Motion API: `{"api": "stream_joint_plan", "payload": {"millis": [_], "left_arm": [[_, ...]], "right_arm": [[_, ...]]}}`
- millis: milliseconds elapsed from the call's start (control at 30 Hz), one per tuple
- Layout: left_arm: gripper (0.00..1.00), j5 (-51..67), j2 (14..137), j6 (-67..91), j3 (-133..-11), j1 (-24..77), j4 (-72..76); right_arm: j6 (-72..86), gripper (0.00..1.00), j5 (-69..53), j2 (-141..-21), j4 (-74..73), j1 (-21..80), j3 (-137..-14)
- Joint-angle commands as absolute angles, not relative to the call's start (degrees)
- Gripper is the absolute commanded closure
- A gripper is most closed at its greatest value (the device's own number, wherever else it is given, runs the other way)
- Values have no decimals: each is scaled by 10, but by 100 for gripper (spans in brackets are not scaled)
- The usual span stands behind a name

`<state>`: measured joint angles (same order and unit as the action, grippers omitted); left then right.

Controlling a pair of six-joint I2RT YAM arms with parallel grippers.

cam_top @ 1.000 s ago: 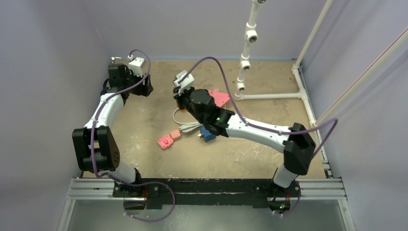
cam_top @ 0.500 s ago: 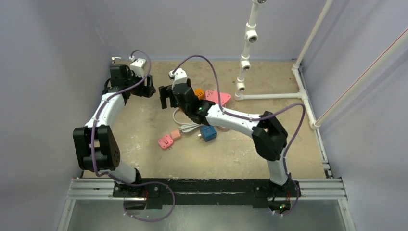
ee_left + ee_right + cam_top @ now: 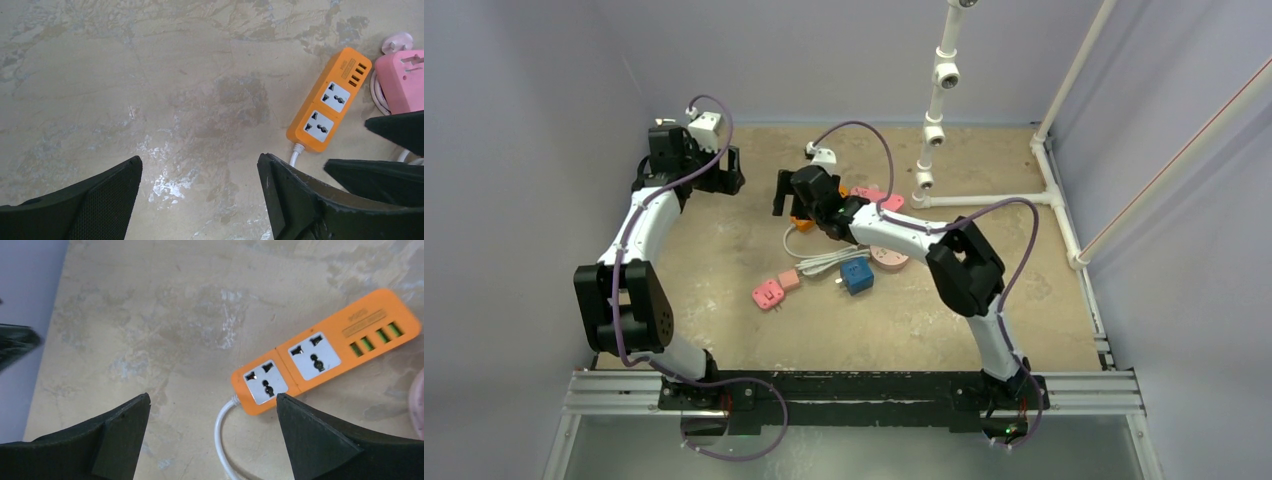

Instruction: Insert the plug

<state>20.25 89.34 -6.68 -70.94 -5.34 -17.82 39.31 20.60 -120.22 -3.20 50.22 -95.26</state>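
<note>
An orange power strip (image 3: pixel 320 357) with two sockets lies flat on the tan table; its white cable (image 3: pixel 222 435) leaves its near end. My right gripper (image 3: pixel 212 400) hangs open just above and left of that end, nothing between its fingers. In the top view the strip (image 3: pixel 803 223) shows partly under the right gripper (image 3: pixel 781 195). The cable runs to a salmon plug (image 3: pixel 789 279) beside a pink adapter (image 3: pixel 768 294). My left gripper (image 3: pixel 200 165) is open over bare table, left of the strip (image 3: pixel 330 107), and sits at the back left (image 3: pixel 734 172).
A blue cube adapter (image 3: pixel 856 275) lies near the cable. A pink triangular block (image 3: pixel 882 201) and a pink round piece (image 3: pixel 890 259) sit right of the strip. White pipework (image 3: pixel 934 120) stands at the back right. Purple walls close in the table.
My right gripper went from shut to wide open and came down over the strip's cable end, its arm folding. The left gripper opened wider and stayed about where it was.
</note>
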Motion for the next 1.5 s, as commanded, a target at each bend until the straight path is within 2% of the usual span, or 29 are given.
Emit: {"api": "stream_joint_plan", "payload": {"millis": [0, 333, 833, 1133, 1367, 1467], "left_arm": [[14, 193, 894, -64, -732, -59, -181], [13, 204, 898, -69, -735, -59, -184], [13, 215, 900, -74, -727, -59, -184], [14, 216, 901, -79, -724, -59, -182], [15, 216, 906, -70, -730, -61, -179], [16, 214, 905, -69, -733, -61, -179]], "right_arm": [[444, 1, 195, -1244, -68, 503, -984], [487, 1, 223, -1268, -92, 479, -972], [492, 1, 238, -1335, -113, 440, -1057], [482, 2, 291, -1401, -151, 440, -1138], [435, 13, 365, -1445, -162, 449, -1173], [423, 23, 373, -1463, -165, 459, -1181]]}}
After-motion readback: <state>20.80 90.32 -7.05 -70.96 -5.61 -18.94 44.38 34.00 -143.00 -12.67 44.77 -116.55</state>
